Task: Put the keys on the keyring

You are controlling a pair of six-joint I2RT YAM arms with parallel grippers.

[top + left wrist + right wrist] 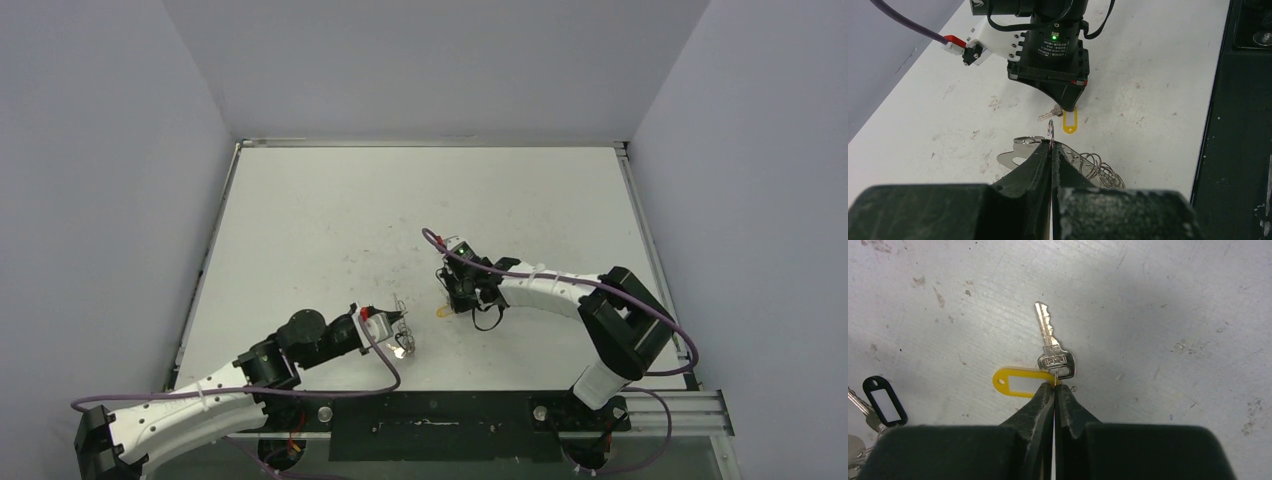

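Two grippers, both closed: the right gripper (1054,387) clamps the yellow-tagged key (1049,335) by its small ring, flat on the tabletop (1173,300). The left gripper (1051,145) clamps the keyring (1015,159) nearby, one wire ring upright. A black-tagged key (884,402) lies beside.

Silver key (1050,338) with a yellow tag (1015,382); a black tag (884,401), white inside; white tabletop (330,220), smudged grey.

White table (330,220), scuffed with what may be dirt; grey walls (100,200) around.
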